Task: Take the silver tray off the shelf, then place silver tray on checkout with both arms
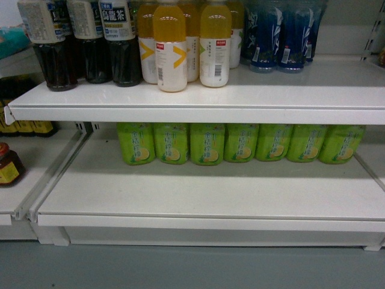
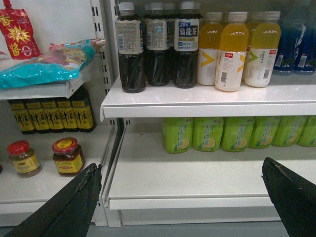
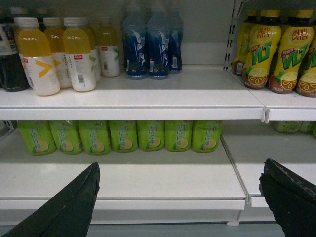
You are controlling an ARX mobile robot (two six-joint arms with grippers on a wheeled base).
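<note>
Left gripper black fingers spread wide, holding nothing, facing white metal store shelf. Right gripper likewise wide apart, empty. Green bottles line back edge of lower shelf. Silver tray, checkout: neither in view.

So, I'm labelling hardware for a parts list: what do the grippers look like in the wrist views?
Only the finger pairs show. Left gripper: two matte black, broad, tapering fingers. Right gripper: the same, with scuffed edges. No cables or markings visible.
</note>
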